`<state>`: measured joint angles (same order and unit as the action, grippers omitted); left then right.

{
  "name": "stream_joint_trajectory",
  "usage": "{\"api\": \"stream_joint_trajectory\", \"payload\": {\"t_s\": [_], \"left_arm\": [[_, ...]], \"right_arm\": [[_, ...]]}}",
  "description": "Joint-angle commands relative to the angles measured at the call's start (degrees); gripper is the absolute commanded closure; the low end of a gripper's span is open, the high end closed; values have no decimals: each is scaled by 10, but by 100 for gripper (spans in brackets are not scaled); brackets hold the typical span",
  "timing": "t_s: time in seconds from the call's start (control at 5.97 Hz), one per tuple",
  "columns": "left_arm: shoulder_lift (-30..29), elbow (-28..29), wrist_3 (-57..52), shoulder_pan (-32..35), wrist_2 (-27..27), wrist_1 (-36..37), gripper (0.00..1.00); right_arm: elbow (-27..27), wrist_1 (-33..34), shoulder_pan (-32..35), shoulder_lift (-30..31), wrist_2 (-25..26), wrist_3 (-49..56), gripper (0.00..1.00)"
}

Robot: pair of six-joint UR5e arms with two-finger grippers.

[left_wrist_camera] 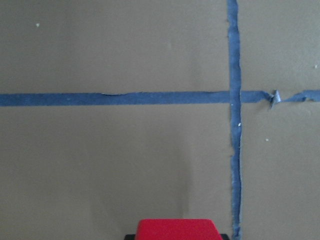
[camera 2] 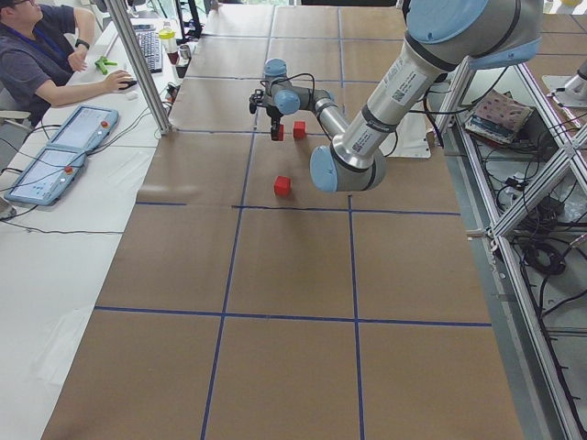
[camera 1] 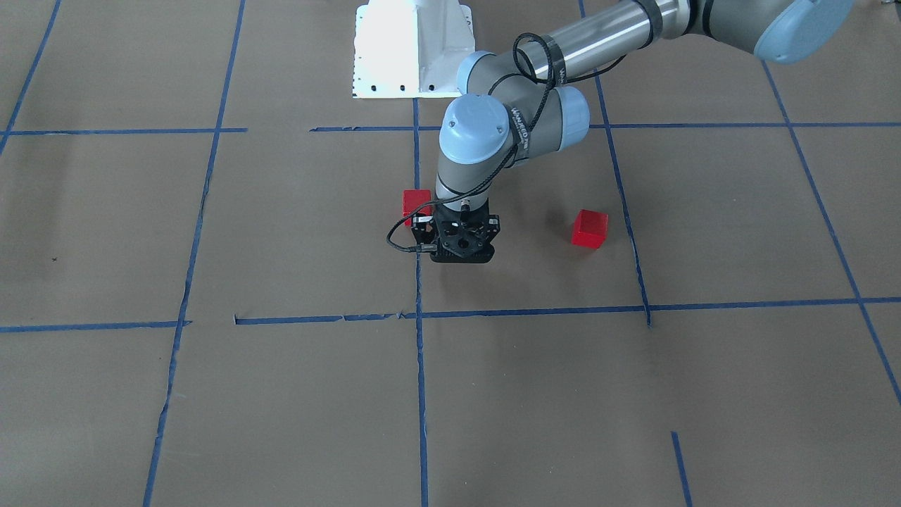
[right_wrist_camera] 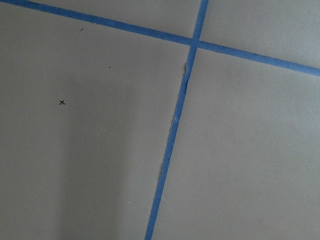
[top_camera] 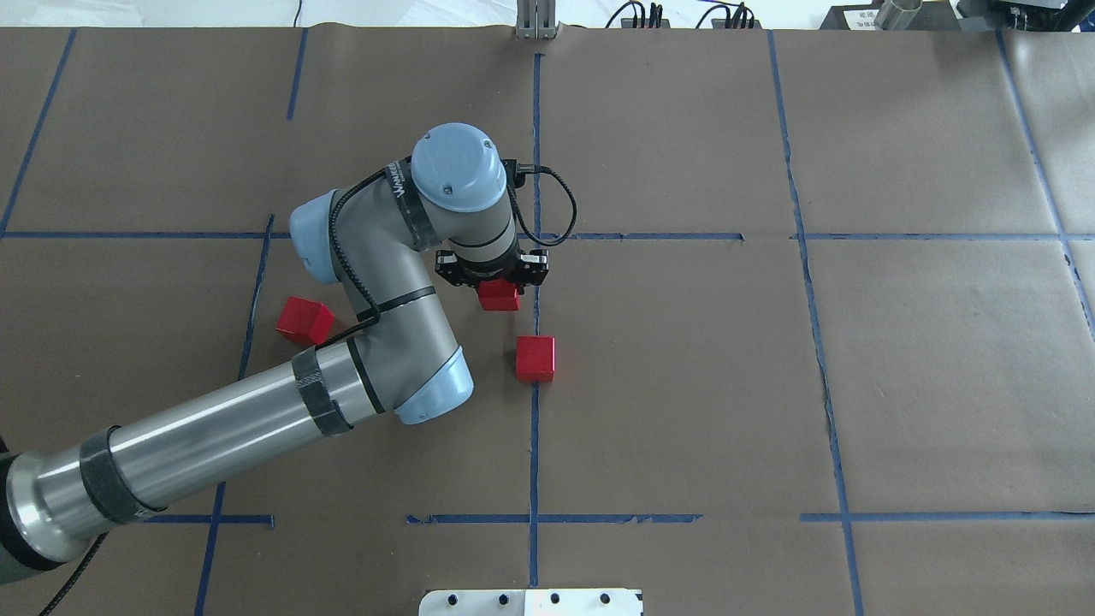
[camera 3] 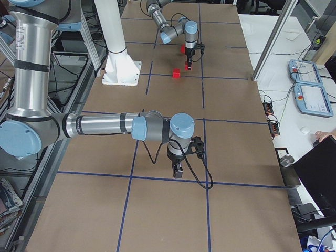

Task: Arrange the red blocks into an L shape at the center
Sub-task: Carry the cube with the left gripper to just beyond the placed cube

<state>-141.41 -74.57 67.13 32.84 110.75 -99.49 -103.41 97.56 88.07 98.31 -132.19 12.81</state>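
Front view: my left gripper hangs over the center. One red block on the line sits just beside it, the outlying red block well apart.

Overhead: I'm pinching the held red block beside the blue tape line.

Right-side view: my right gripper, close up. Spread or pressed together? Can't tell.

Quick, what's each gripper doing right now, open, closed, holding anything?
Left gripper: closed on a small bright red matte cube.
Right gripper: open or closed cannot be told, seen only from the side; holding nothing.
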Motion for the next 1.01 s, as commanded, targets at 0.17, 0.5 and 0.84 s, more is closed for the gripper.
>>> {"api": "stream_joint_trajectory", "payload": {"t_s": [0.17, 0.5, 0.84], "left_arm": [[-31, 34, 19, -27, 0, 2, 93], [-37, 34, 20, -37, 0, 30, 92], [-37, 34, 20, -37, 0, 30, 91]], "right_arm": [[2, 0, 0, 1, 0, 5, 0], [2, 0, 0, 1, 0, 5, 0], [2, 0, 0, 1, 0, 3, 0]]}}
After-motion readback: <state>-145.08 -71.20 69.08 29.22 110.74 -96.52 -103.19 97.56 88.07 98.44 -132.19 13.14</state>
